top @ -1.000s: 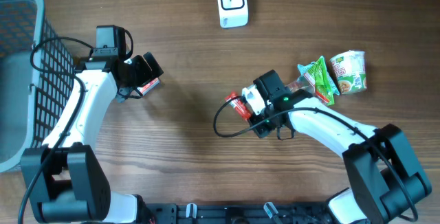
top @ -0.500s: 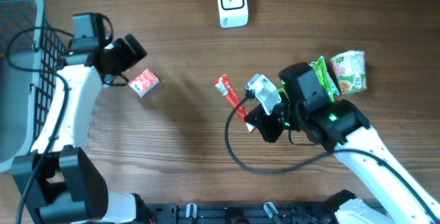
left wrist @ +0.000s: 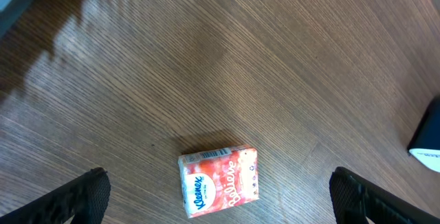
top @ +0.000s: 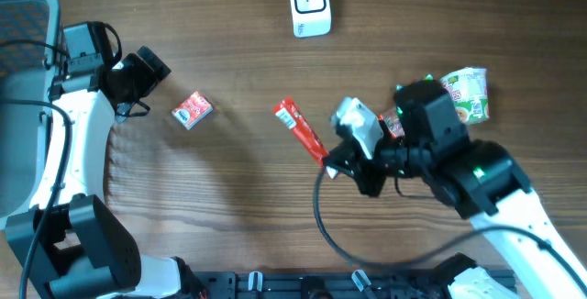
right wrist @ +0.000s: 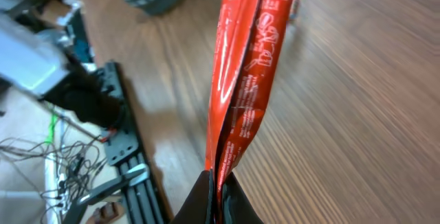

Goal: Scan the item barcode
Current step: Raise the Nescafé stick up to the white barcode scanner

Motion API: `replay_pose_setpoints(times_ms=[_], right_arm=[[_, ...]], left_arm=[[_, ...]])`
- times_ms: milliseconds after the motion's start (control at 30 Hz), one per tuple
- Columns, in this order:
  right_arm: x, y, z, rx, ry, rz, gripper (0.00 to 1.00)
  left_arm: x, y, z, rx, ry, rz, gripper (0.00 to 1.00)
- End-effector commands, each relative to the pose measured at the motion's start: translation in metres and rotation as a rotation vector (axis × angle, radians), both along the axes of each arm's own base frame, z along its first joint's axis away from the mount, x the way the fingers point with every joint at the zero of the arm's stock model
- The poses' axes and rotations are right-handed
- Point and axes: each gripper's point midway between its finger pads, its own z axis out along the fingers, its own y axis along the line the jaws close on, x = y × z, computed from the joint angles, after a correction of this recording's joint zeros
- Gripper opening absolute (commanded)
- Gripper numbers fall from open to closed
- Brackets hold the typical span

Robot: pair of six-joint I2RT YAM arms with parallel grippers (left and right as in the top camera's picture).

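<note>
Right gripper [top: 332, 165] has lifted up, pinching the red packet [top: 301, 132]; left gripper [top: 147, 66], wide open, has left the tissue pack [top: 193, 111].

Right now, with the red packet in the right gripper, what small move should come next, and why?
Probably carry the red packet toward the white scanner. The right gripper is shut on the packet's end, and the scanner stands apart from it at the far edge of the table, so no barcode can face it yet.
</note>
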Motion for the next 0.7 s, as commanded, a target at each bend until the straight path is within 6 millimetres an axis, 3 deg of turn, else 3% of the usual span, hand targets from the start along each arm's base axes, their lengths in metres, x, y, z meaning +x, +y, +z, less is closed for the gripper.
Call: replay_pose_setpoints(times_ms=[0, 167, 333, 500, 667], right_arm=[[0.05, -0.008, 0.01, -0.13, 0.014, -0.205, 0.04], [0.107, -0.017, 0.029, -0.342, 0.014, -0.332, 0.04], [0.177, -0.033, 0.047, -0.529, -0.13, -0.489, 0.04], [0.231, -0.055, 0.026, -0.789, -0.289, -0.557, 0.04], [0.285, -0.044, 0.004, -0.991, -0.509, -0.575, 0.04]], left_arm=[[0.003, 0.005, 0.015, 0.012, -0.037, 0.01, 1.0], [0.003, 0.005, 0.015, 0.012, -0.038, 0.01, 1.0], [0.003, 0.005, 0.015, 0.012, -0.037, 0.01, 1.0], [0.003, 0.005, 0.015, 0.011, -0.037, 0.01, 1.0], [0.003, 0.005, 0.015, 0.012, -0.037, 0.01, 1.0]])
